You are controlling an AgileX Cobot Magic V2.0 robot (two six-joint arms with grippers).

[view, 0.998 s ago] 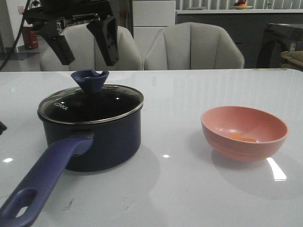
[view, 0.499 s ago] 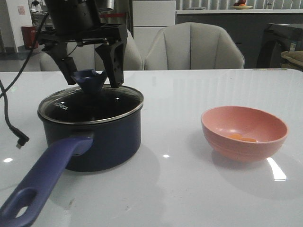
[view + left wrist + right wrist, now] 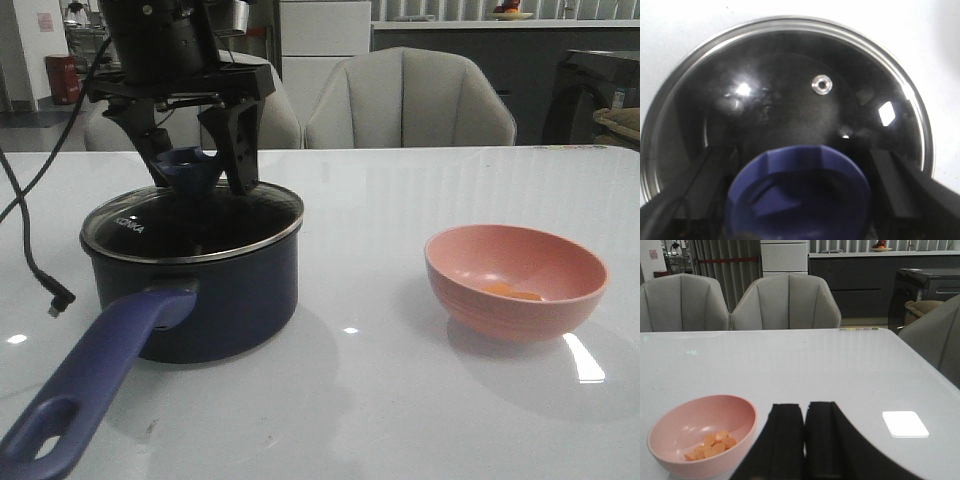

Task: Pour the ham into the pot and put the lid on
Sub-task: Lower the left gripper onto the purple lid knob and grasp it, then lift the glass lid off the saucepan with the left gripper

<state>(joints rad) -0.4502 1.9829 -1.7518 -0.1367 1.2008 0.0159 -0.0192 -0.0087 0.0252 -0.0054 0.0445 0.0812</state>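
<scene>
Straddling knob (image 3: 192, 168) with left gripper (image 3: 197, 178), jaws closed on it, lid held | lift lid (image 3: 190, 222) straight | right gripper (image 3: 805, 440) closed, empty

Ham (image 3: 712, 444) in bowl (image 3: 670, 440); gripper (image 3: 805, 440) apparently closed.
</scene>
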